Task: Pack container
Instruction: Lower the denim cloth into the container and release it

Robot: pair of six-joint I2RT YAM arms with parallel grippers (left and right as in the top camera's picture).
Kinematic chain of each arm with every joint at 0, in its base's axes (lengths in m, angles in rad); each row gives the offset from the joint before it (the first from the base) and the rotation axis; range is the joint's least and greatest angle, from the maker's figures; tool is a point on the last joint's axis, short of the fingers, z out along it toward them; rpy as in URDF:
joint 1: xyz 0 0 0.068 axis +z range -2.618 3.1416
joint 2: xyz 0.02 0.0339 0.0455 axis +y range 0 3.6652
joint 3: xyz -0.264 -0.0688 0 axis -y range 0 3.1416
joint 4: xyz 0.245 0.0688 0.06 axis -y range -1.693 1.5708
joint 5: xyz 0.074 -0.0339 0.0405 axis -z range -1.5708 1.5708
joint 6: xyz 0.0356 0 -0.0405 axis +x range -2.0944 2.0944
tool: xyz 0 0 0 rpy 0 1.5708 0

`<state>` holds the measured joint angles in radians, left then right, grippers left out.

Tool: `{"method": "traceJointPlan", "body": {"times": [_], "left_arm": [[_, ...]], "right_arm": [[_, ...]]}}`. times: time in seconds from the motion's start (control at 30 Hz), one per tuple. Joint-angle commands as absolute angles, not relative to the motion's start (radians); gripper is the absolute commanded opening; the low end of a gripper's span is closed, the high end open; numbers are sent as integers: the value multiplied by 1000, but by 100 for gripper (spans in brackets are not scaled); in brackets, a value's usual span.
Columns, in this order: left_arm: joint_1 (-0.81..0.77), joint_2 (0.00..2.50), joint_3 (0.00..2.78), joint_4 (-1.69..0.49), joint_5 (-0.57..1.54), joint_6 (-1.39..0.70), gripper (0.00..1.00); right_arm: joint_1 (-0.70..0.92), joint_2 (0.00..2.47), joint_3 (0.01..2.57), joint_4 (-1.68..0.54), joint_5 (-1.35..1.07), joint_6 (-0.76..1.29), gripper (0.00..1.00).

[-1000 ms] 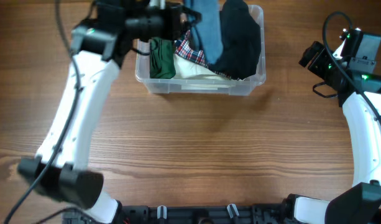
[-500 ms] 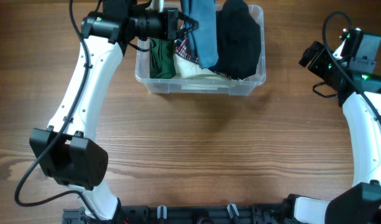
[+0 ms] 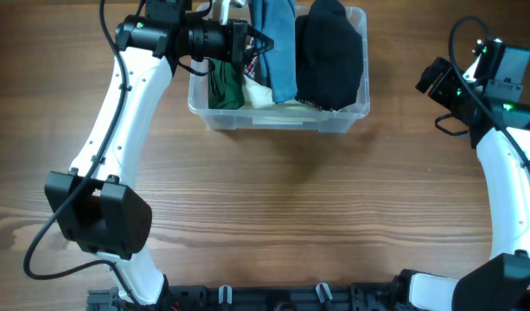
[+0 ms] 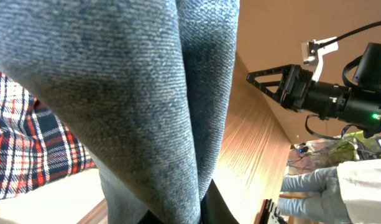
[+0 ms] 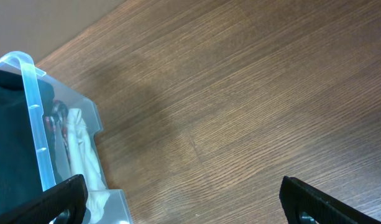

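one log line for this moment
left pincer: shut on blue denim garment over container | right pincer: open, off to the container's right | container: black garment, green garment inside

**Item:** table [image 3: 290, 199]. A brown wood-grain top is shown, with the grain running left to right. Darker swirls in the grain are noted at the near left corner. The surface is seen as flat and matt.

**Lying directly on it:** one container [image 3: 282, 121] of clear, colourless plastic. It is rectangular, with rounded corners and a rim lip. It is set flat on its base at the far edge, roughly midway across, with its long side parallel to that edge.

**Near edge:** a black mounting rail [image 3: 273, 298] is partly shown. Whether it rests on the top or is clamped to the edge cannot be told.
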<state>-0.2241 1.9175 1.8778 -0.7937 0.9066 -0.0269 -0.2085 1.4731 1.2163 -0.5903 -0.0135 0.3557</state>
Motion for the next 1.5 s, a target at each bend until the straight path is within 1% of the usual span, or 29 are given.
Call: {"method": "traceJointPlan", "body": {"times": [0.0,0.47,0.7,0.87,1.0,1.1,1.23,1.37,1.47], "left_arm": [[-224,1926,1913,-779,926,21,4],[-225,2047,1913,-739,912,23,4],[-206,2051,1913,-746,755,22,4],[-167,2051,1913,-799,631,22,4],[-139,2051,1913,-829,494,22,8],[-125,2051,1913,-831,423,22,14],[-120,2051,1913,-827,314,22,18],[-120,2051,1913,-828,309,22,20],[-120,2050,1913,-828,309,22,25]], "right_arm": [[-209,1483,1216,-588,7,368,100],[-209,1483,1216,-588,7,368,100],[-209,1483,1216,-588,7,368,100],[-209,1483,1216,-588,7,368,100],[-209,1483,1216,-588,7,368,100],[-209,1483,1216,-588,7,368,100],[-209,1483,1216,-588,7,368,100],[-209,1483,1216,-588,7,368,100],[-209,1483,1216,-588,7,368,100]]}}
